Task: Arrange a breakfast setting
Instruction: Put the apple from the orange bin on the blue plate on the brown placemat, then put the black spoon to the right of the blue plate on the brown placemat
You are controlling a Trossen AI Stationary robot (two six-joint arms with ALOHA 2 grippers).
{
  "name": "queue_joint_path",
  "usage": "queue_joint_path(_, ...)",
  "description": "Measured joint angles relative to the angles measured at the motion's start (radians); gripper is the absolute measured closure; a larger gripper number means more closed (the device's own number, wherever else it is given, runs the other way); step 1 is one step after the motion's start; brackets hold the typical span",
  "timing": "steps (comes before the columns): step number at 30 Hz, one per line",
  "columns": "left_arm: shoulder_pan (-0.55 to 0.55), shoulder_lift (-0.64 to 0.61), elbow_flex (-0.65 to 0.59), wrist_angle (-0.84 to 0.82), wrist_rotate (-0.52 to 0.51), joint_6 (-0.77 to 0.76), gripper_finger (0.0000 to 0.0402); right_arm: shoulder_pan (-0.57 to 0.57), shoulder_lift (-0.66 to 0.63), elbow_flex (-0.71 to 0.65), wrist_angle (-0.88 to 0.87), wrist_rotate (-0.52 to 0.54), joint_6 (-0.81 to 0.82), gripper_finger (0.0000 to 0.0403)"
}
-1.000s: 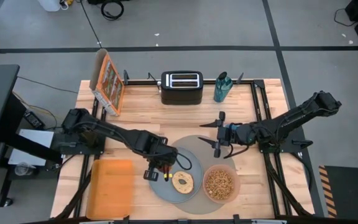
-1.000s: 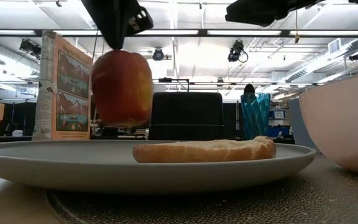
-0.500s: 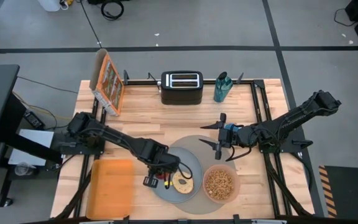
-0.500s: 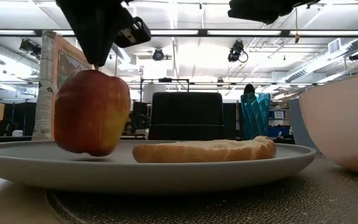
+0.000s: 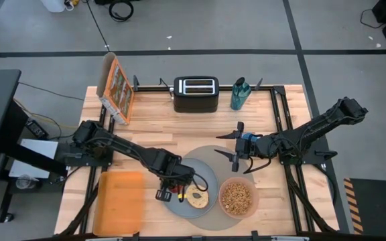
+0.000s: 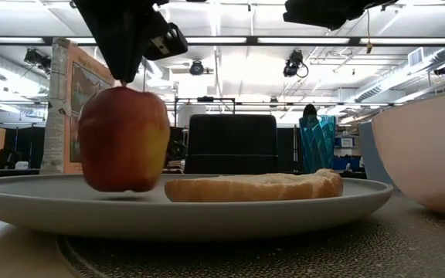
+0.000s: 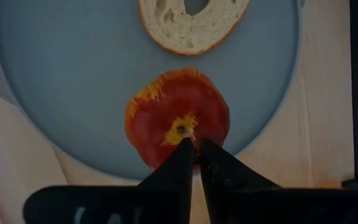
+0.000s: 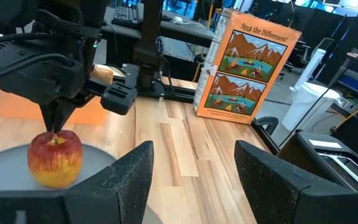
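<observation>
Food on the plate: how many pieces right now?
1. The red apple hangs just above the grey-blue plate's left side, its stem pinched by the left gripper. The bagel lies flat just right of it. Nothing else shows there.

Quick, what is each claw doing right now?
Left claw: closed on the red apple's stem, over the plate.
Right claw: open, empty.

the apple [image 6: 123, 139] hangs just above the plate [image 5: 210, 175] beside the bagel [image 5: 197, 196], towards the tray [image 5: 119, 203] side. the plate lies on the round mat [image 5: 206, 152], with the cereal-filled bowl [image 5: 237, 198] just right of it. toaster [image 5: 196, 93] and bottle [image 5: 239, 94] stand along the table's far edge, cereal box [image 5: 116, 88] far left.
</observation>
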Motion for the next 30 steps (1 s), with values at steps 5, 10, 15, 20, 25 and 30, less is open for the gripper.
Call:
queue_joint_path(5,0.000,0.000,0.000,0.007,0.000,-0.008,0.0341,0.000,0.000,0.000,0.000,0.000,-0.001,0.0170)
queue_joint_path(10,-0.001,0.000,0.000,0.009,0.000,-0.008,0.0299,0.000,0.000,0.000,-0.001,0.000,-0.003,0.0170)
queue_joint_path(15,0.006,0.000,0.003,0.001,0.000,-0.021,0.0261,0.000,0.000,0.000,-0.013,-0.001,-0.005,0.0170)
queue_joint_path(20,0.012,-0.002,0.042,-0.076,-0.025,-0.054,0.0231,0.000,0.000,0.000,-0.024,-0.002,-0.005,0.0170)
queue_joint_path(25,0.000,-0.002,0.106,-0.167,-0.080,-0.053,0.0219,0.000,0.000,0.000,-0.024,-0.002,-0.009,0.0170)
queue_joint_path(30,-0.030,-0.016,0.166,-0.313,-0.163,-0.059,0.0219,0.000,0.000,0.000,-0.025,-0.002,-0.006,0.0170)
